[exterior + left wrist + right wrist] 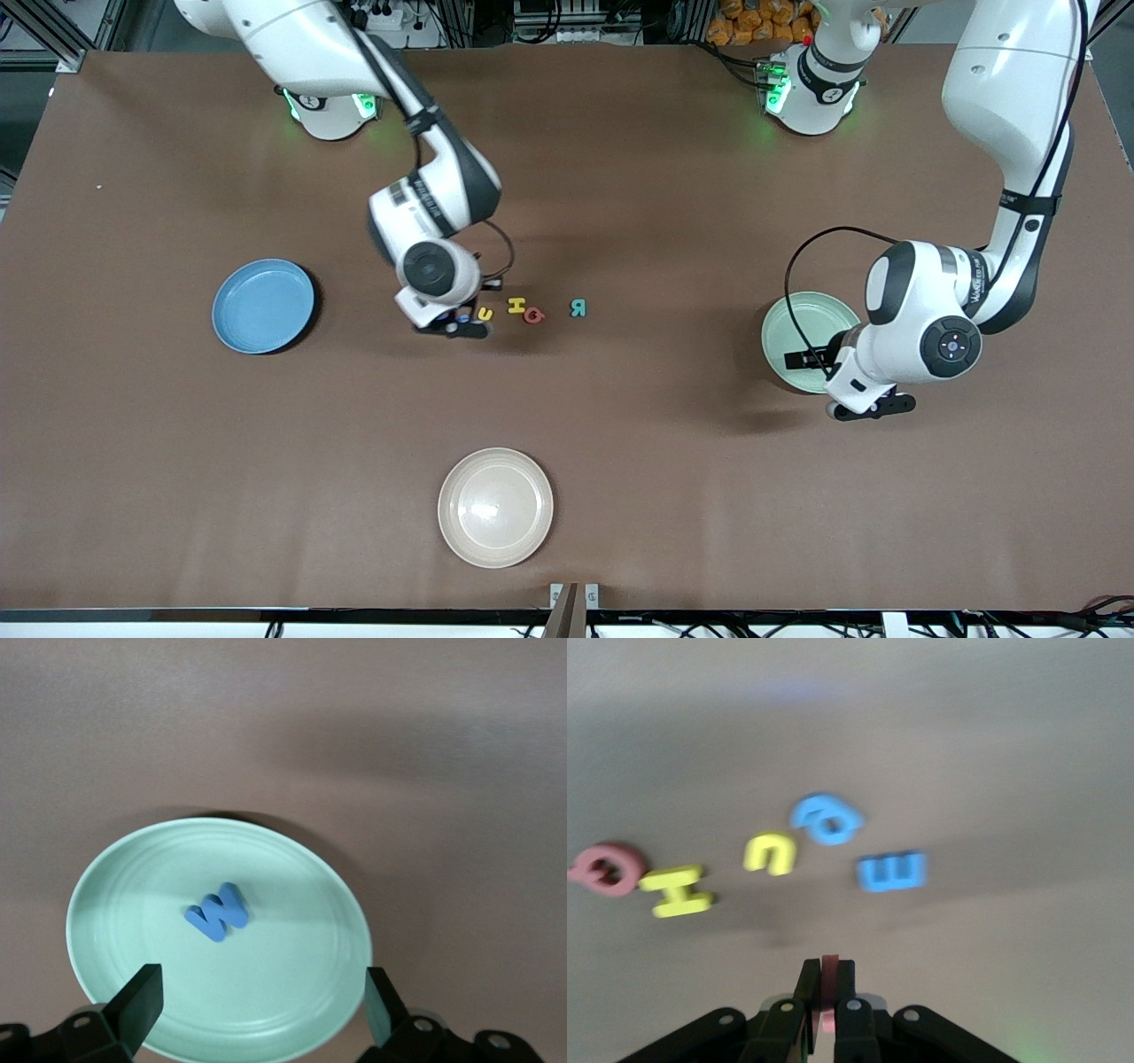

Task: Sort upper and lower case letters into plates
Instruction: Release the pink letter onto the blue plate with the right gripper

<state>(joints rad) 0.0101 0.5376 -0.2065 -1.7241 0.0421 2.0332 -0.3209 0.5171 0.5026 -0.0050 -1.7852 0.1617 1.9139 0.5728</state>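
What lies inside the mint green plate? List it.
Inside the mint green plate the left wrist view shows one blue letter W lying flat near the middle. The open left gripper hangs over the plate and hides part of its rim, so anything there cannot be seen.

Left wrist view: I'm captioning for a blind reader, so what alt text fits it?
A blue letter W lies flat in a pale mint green plate on a brown table. The left end effector hangs open above the plate, holding nothing.

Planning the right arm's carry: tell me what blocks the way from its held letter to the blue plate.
Nothing visible does. The right end effector, shut on a red letter, is over the letter row; bare table lies between it and the blue plate.
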